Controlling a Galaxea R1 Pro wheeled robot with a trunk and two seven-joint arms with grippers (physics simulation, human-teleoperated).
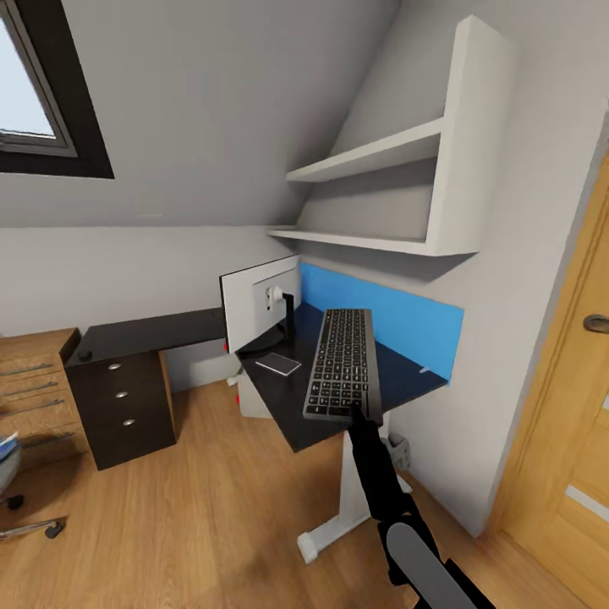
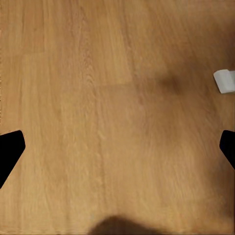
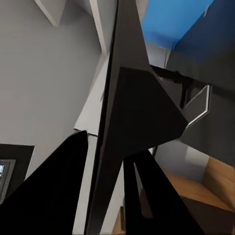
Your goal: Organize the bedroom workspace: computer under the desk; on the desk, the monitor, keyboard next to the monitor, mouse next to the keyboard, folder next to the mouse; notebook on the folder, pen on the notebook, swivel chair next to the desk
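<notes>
My right gripper (image 1: 356,413) is shut on the near short edge of the grey keyboard (image 1: 343,364), holding it slightly tilted over the dark desk top (image 1: 292,414), to the right of the monitor (image 1: 260,303). The monitor stands on the desk with its white back toward me. In the right wrist view the keyboard (image 3: 132,112) runs edge-on between the dark fingers (image 3: 49,196). A small flat notebook-like item (image 1: 278,364) lies on the desk by the monitor's foot. A white computer case (image 1: 242,391) shows below the desk. My left gripper (image 2: 117,152) hangs open over bare wooden floor.
A dark drawer cabinet (image 1: 123,406) with a small black mouse-like object (image 1: 85,355) on top stands left of the desk. The swivel chair's base (image 1: 30,529) is at the far left edge. White wall shelves (image 1: 381,152) hang above the desk; a wooden door (image 1: 575,423) is at right.
</notes>
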